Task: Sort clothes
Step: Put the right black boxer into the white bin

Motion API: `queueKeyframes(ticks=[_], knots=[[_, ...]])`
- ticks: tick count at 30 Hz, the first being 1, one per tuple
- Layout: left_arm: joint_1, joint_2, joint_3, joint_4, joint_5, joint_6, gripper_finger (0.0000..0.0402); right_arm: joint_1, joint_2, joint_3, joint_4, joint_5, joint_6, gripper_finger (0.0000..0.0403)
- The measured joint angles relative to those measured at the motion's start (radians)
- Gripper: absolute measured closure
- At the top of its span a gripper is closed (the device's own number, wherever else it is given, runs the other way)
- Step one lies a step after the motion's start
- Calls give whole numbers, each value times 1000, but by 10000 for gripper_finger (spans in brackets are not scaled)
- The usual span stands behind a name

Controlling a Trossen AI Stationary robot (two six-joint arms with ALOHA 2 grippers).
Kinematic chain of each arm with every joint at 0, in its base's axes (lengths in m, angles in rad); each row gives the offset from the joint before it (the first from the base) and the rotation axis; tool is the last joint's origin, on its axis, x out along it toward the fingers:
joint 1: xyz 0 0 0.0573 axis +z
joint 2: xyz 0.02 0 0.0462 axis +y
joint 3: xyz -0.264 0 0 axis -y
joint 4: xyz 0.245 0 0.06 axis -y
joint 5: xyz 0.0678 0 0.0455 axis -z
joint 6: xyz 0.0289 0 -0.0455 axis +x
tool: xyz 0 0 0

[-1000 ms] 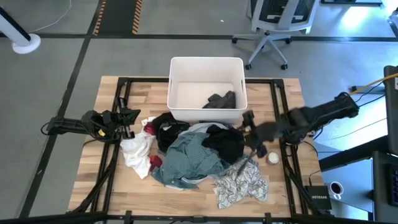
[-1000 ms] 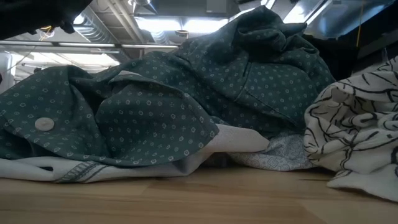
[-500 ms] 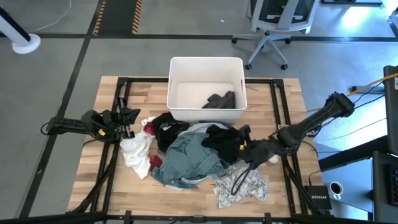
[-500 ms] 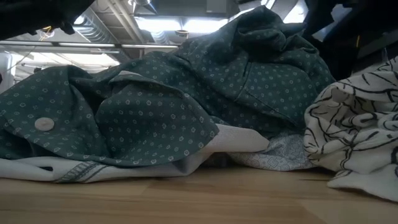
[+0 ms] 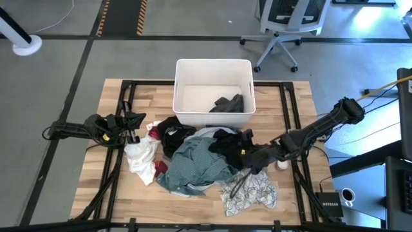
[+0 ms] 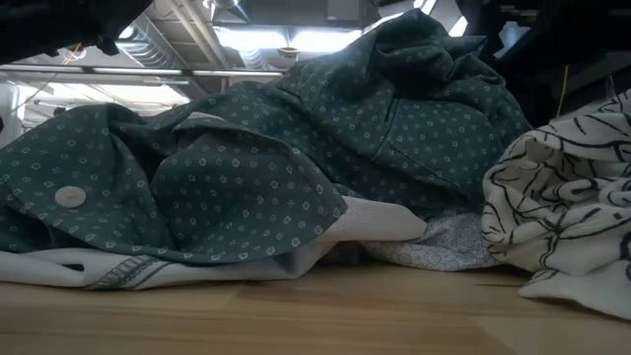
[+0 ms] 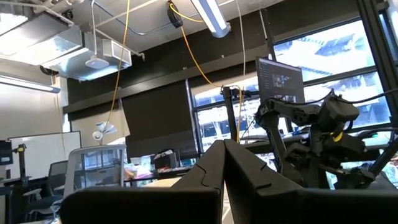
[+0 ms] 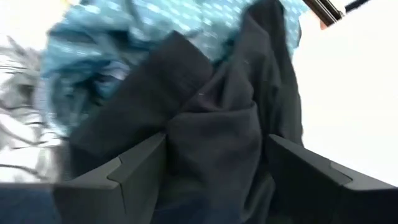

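Note:
The clothes lie heaped mid-table: a teal dotted shirt [image 5: 196, 164] [image 6: 246, 168], a black garment [image 5: 228, 145] [image 8: 211, 106], a second black piece [image 5: 177, 138], a white piece [image 5: 141, 158], a small red one [image 5: 161, 167] and a black-and-white patterned one [image 5: 251, 190] [image 6: 572, 197]. My right gripper [image 5: 246, 156] [image 8: 217, 149] is open, slanting down over the black garment, one finger on each side of a raised fold. My left gripper [image 5: 135, 122] [image 7: 224, 168] waits shut at the table's left, above the surface, holding nothing. My right gripper comes at the black garment's raised fold [image 8: 214, 134] slanting down from the table's right. The fold stands between the two open fingers [image 8: 140, 168]. I cannot tell whether the fingers touch the cloth. The garment lies on the pile.
A white tub [image 5: 214, 62] stands at the far middle with a dark garment [image 5: 228, 103] inside. A small white ball [image 5: 282, 165] lies right of the pile, under my right arm. Bare wood shows along the near edge and both sides.
My right gripper has come down and toward the table's near-left, from beside the tub's near right corner onto the black garment in the pile, tipping further downward and staying open. The clothes have not moved.

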Motion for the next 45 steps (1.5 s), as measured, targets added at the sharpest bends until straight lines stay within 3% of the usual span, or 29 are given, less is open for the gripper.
queueKeyframes(ticks=[5, 8, 21, 26, 37, 45], knots=[[0, 0, 0, 0, -2, 3, 400, -18, 0, 0, -26, -8, -2, 120], [0, 0, 0, 1, -3, -2, 400, -18, 11, 0, -27, 0, -24, 141], [0, 0, 0, 6, -3, 11, 400, -97, 121, 0, -3, 14, -72, 385], [0, 0, 0, 9, -13, 25, 400, -81, 83, 17, -41, 58, -80, 378], [0, 0, 0, 16, -19, 24, 400, -59, -181, 36, -43, 217, -134, 390], [0, 0, 0, 34, -19, 29, 400, -62, -401, 36, 107, 379, -329, 390]])
